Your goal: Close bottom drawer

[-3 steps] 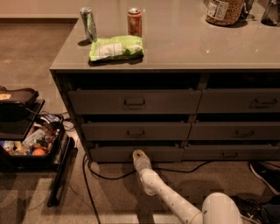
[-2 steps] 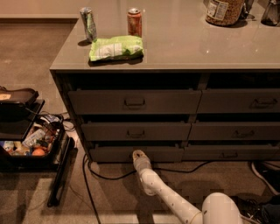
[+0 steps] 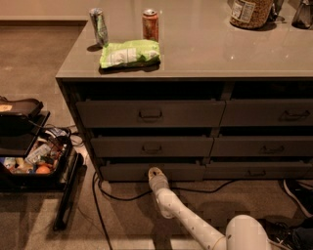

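Observation:
The bottom drawer (image 3: pixel 127 172) is the low, flat-fronted lowest tier on the cabinet's left side, just above the carpet. Its front stands a little forward of the recess above it. My gripper (image 3: pixel 155 174) is at the end of the white arm that rises from the lower right. It rests against the middle of that drawer front, covering the spot where the handle sits. The handle itself is hidden behind the gripper.
Two taller drawers (image 3: pixel 149 113) stack above it, and a matching column (image 3: pixel 266 146) is to the right. On the countertop (image 3: pixel 220 44) lie a green bag (image 3: pixel 129 52), two cans (image 3: pixel 150 24) and a jar (image 3: pixel 251 12). A black cable (image 3: pixel 117 195) runs over the carpet; an open black case (image 3: pixel 29 161) lies at left.

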You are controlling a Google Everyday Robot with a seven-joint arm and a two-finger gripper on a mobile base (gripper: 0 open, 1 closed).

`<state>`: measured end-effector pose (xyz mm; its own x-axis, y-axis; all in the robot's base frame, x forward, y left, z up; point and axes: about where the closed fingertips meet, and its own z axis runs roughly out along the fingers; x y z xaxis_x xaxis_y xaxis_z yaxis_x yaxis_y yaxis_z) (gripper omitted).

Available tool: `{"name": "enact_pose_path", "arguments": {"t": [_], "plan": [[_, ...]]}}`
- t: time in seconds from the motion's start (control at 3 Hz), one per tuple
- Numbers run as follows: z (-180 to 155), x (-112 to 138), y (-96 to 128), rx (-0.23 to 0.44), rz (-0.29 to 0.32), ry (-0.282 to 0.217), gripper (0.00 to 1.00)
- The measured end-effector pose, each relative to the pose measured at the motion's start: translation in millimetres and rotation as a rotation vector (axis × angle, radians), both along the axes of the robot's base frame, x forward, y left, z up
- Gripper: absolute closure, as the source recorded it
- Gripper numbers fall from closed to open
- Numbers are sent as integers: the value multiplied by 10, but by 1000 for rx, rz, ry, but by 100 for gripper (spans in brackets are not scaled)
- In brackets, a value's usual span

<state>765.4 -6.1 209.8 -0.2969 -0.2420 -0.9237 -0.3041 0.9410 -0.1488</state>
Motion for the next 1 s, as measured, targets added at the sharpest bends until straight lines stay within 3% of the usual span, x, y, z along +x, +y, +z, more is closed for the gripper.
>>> {"name": "enact_pose_path", "arguments": {"t": [0.33,0.67,1.0], "plan": [[0,0,0,0,0,0,12],[0,0,0,0,0,0,0],[0,0,0,0,0,0,0]]}}
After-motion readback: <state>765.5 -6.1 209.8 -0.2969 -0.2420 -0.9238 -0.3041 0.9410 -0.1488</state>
